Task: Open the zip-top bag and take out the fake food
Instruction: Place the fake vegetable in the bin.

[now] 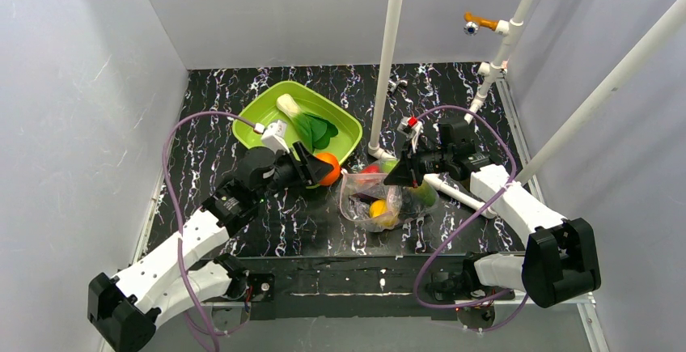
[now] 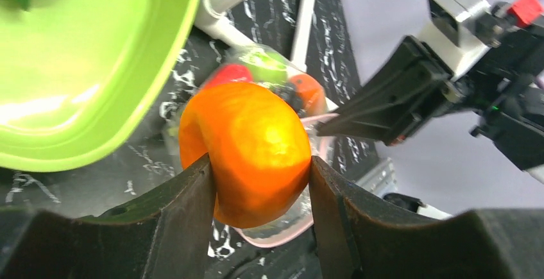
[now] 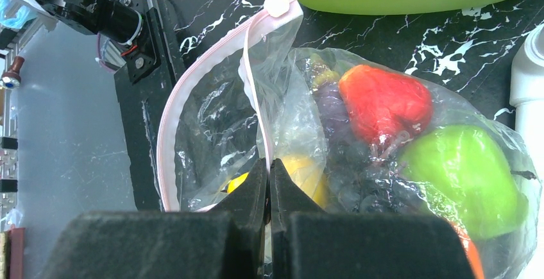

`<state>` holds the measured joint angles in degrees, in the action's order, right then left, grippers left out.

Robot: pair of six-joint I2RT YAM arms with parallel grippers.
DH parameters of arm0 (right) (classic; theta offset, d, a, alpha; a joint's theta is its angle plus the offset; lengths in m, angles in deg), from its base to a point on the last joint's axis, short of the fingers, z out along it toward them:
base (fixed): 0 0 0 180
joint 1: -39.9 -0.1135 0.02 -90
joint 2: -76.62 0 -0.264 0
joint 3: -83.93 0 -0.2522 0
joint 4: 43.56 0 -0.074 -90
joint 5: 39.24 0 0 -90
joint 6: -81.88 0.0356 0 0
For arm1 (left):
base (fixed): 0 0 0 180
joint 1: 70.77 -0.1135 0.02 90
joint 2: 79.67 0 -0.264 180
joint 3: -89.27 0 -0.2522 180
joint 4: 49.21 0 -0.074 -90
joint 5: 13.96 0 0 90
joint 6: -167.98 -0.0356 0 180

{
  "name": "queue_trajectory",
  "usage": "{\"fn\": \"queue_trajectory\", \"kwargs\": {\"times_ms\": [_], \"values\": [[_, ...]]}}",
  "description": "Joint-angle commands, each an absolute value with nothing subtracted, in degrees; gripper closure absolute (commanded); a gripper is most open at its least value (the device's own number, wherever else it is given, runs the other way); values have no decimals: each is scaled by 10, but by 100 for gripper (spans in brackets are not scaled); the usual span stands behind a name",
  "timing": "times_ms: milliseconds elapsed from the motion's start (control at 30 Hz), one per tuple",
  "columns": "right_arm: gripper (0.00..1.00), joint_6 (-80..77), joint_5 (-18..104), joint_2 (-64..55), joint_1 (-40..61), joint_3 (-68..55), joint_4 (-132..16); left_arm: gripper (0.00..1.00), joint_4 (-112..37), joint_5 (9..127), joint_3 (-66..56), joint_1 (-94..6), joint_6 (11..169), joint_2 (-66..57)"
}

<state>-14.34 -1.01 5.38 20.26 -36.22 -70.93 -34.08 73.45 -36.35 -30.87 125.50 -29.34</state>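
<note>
**Desk:** What does the overhead show you?

**Me:** I see the zip-top bag (image 1: pixel 380 202) lying on the worktop (image 1: pixel 291 231) between my two arms, just on the near side of the white pole (image 1: pixel 388 61). My left jaws are clamped on the orange (image 1: pixel 327 167), which is outside the bag and just beside the near corner of the green tray (image 1: pixel 346 135). A leafy green (image 1: pixel 307 125) lies in that tray. My right jaws sit over the middle of the bag, but from up here I can't tell whether they grip it.

**Desk:** And the left wrist?

**Me:** It shows the clamp up close, with the orange wedged between both dark fingers (image 2: pixel 173 228). The bag lies beyond the orange, and the right jaws point at it from the right.

**Desk:** The right wrist?

**Me:** Only here is the grip plain. The right jaws are together, pinching a fold of clear film at the bag's mouth. The pink zip strip (image 3: pixel 192 80) curves away to the left. Inside the bag, right of the jaws, I see a red fruit (image 3: pixel 385 102), a green apple (image 3: pixel 465 176) and dark grapes (image 3: pixel 365 183). A lemon (image 3: pixel 308 179) sits just behind the tips.
</note>
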Motion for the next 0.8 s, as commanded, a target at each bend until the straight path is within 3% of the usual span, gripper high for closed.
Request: {"fn": "queue_trajectory", "kwargs": {"times_ms": [0, 400, 767], "values": [[99, -156, -23, 54, 200, -337, -715, 100, -294, 745, -345, -347, 1209, -296], [99, -192, -35, 40, 200, -325, -747, 100, -277, 771, -360, -433, 1159, -279], [99, -246, -26, 35, 200, -312, -790, 100, -311, 677, -337, -537, 1157, -198]]}}
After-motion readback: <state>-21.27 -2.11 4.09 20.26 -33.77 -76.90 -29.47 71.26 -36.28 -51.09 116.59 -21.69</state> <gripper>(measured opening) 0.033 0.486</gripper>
